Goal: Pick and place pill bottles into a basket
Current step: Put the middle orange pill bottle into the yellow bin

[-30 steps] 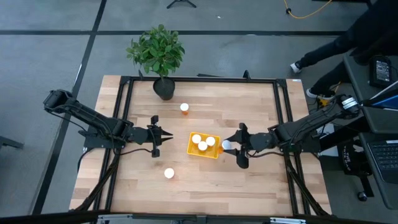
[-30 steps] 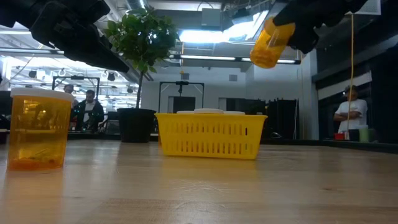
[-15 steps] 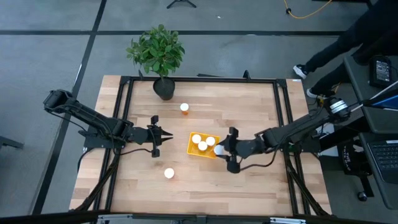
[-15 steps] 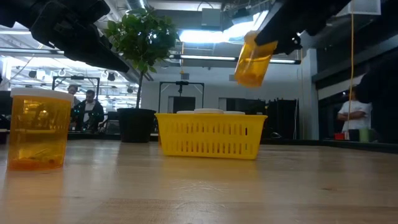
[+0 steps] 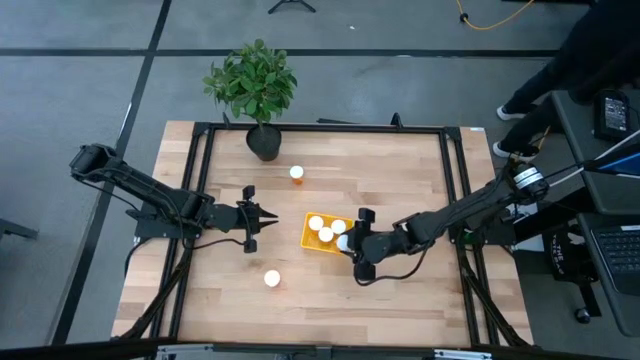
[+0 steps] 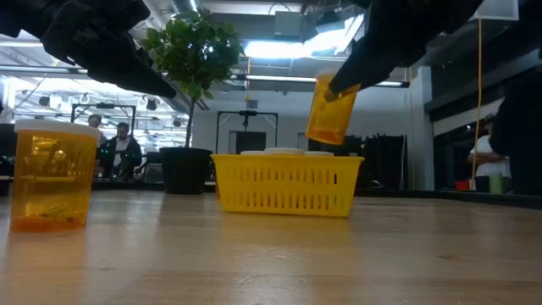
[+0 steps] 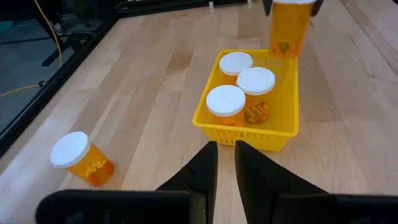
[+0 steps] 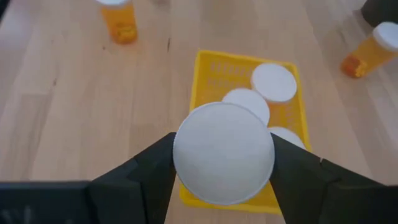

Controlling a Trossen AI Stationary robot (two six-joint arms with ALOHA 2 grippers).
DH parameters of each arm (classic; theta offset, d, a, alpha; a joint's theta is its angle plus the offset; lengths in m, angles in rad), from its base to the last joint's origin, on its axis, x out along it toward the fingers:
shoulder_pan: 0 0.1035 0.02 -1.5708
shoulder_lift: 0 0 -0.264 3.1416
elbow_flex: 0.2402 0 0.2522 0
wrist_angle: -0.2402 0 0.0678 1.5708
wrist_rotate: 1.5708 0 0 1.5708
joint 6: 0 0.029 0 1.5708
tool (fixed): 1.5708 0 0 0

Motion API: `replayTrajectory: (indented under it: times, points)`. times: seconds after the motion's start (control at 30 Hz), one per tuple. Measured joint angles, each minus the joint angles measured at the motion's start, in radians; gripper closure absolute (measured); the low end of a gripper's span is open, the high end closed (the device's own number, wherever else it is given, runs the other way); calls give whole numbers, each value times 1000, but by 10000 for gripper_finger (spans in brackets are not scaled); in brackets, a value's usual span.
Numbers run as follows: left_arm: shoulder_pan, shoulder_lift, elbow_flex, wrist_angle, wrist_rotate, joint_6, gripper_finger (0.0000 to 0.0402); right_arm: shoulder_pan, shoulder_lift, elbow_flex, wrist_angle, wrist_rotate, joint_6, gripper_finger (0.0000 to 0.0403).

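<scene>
The right gripper (image 5: 347, 243), pinching a pill bottle (image 6: 329, 110), has carried it left to above the yellow basket (image 5: 309, 238); release looks next. The left gripper (image 5: 270, 218), fingers slightly apart, waits left of the basket.

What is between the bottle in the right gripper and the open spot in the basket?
Nothing visible. The right gripper holds its bottle above the basket, clear of the rim. The three bottles inside fill one side; the space under the held one looks open.
</scene>
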Motion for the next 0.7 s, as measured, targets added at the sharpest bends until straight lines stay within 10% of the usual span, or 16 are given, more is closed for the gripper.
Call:
replayTrajectory:
  times: [0.7]
  points:
    - [0,0,0,2,0,0,348,-23,102,-1,6,10,-4,176]
